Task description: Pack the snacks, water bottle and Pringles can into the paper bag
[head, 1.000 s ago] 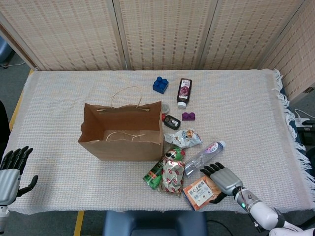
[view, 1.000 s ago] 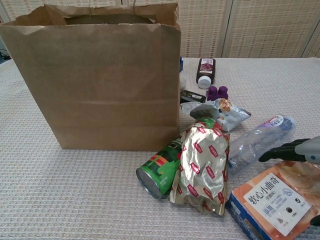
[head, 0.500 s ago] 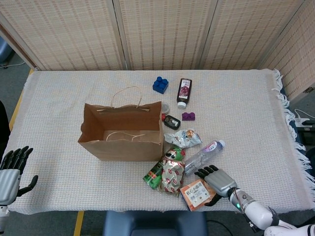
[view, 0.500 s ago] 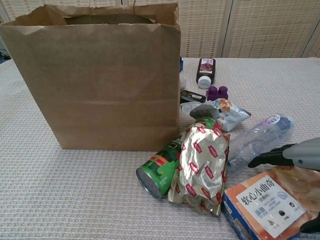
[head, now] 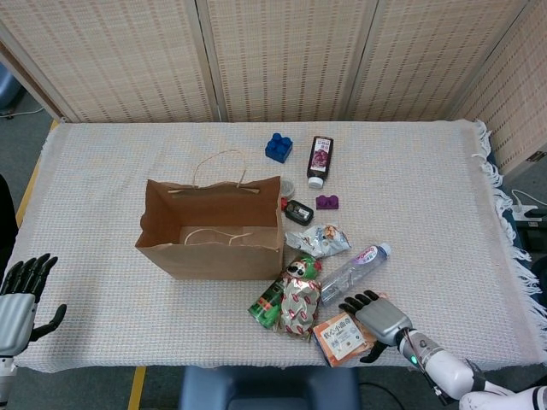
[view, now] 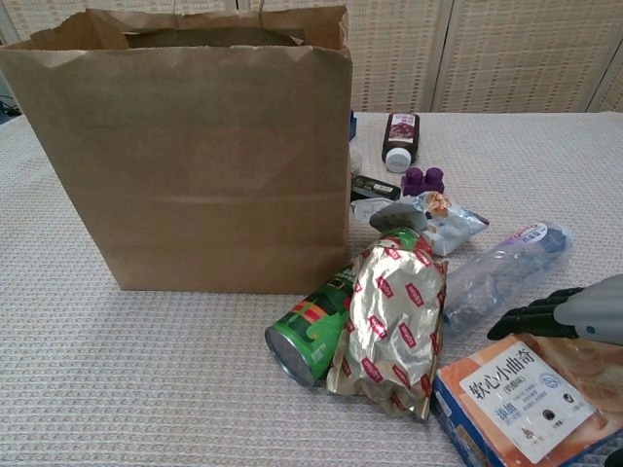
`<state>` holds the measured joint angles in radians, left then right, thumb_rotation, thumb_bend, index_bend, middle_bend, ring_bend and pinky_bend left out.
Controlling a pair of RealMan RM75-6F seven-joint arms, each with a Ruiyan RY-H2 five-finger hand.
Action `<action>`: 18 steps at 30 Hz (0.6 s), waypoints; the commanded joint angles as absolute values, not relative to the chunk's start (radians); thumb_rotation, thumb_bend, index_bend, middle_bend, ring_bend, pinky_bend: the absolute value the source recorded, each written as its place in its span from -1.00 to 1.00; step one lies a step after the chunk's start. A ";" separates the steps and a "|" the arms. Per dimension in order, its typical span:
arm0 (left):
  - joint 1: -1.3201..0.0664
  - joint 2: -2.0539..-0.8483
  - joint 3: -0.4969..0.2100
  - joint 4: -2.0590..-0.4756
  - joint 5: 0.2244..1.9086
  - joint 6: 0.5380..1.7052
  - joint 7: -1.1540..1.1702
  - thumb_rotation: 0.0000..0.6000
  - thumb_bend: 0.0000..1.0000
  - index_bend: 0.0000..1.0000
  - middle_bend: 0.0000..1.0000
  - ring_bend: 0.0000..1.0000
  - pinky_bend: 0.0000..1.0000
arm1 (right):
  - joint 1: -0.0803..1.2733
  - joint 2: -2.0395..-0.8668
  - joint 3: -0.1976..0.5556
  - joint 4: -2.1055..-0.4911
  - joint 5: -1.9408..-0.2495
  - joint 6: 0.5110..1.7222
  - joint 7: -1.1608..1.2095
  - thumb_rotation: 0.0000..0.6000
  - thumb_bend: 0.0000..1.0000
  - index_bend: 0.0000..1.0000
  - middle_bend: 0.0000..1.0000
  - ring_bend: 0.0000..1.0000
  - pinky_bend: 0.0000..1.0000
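Backdrop: woven reed screens stand behind a table (head: 444, 196) covered in a pale woven cloth
Paper bag (head: 214, 229): upright and open-topped, left of the table's middle; in the chest view it fills the left half (view: 190, 146)
Pringles can (view: 310, 331): green, lying on its side near the front edge, just off the bag's front right corner; a foil snack pouch (view: 394, 326) lies partly over it
Water bottle (head: 355, 266): clear, on its side, right of the pouch; cap toward the right edge
Small snack packet (head: 319, 240): crumpled, between the bag and the bottle
Orange snack box (head: 342, 336): at the front edge, right of the pouch
Right hand (head: 379, 316): fingers (view: 531, 316) spread over the box's right part, thumb hooked at its front edge; a firm grip cannot be told
Left hand (head: 19, 299): off the table's front left corner, fingers apart, holding nothing
Far side: blue block (head: 278, 147), dark bottle (head: 319, 160), purple block (head: 327, 202)
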<state>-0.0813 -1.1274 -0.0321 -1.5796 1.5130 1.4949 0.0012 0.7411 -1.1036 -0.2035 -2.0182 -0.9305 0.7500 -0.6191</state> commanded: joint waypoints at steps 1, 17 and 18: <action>-0.082 -1.128 -0.032 -1.579 1.513 1.495 0.001 1.00 -0.26 -1.00 -1.00 -1.00 -1.00 | 0.755 -1.121 -0.219 -2.017 -0.911 0.777 -0.661 0.31 -1.00 -1.00 -1.00 -1.00 -1.00; -0.082 -1.127 -0.032 -1.579 1.512 1.494 -0.001 1.00 -0.26 -1.00 -1.00 -1.00 -1.00 | 0.727 -1.231 -0.220 -1.971 -0.920 0.945 -0.706 0.95 -0.73 -0.33 -0.27 -0.31 -0.06; -0.082 -1.127 -0.032 -1.579 1.512 1.494 -0.001 1.00 -0.26 -1.00 -1.00 -1.00 -1.00 | 0.718 -1.228 -0.218 -1.970 -0.943 0.953 -0.690 1.00 -0.68 -0.19 -0.14 -0.15 0.10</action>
<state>-0.0818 -1.1271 -0.0321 -1.5795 1.5121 1.4941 -0.0010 0.7399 -1.2241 -0.2237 -1.9771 -0.9000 0.9304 -0.7193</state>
